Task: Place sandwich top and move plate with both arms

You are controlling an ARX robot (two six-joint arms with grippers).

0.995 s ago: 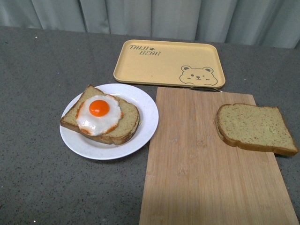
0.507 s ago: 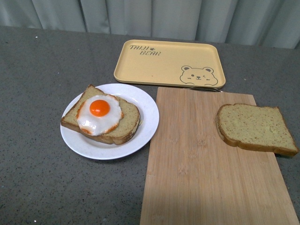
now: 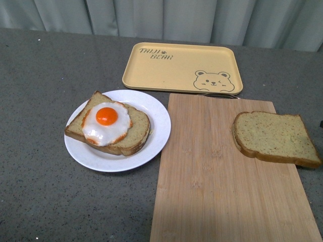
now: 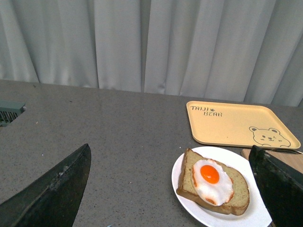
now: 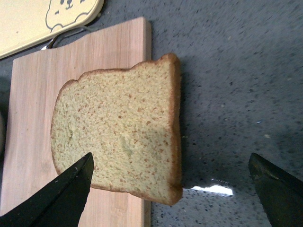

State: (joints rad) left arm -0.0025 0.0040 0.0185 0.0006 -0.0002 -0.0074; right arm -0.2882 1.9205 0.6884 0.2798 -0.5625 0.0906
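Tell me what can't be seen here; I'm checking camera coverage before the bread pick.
- Both arms: absent from the front view except a sliver of the right gripper at its right edge; wrist views show only the fingertips of the left gripper and right gripper.
- plate: left wrist view, rim partly cut by the picture edge and covered by a finger.
- sandwich top: right wrist view, one corner behind a finger; underside hidden.

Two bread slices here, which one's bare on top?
The plain slice on the wooden cutting board, overhanging its right edge. The other slice lies on the white plate under a fried egg.
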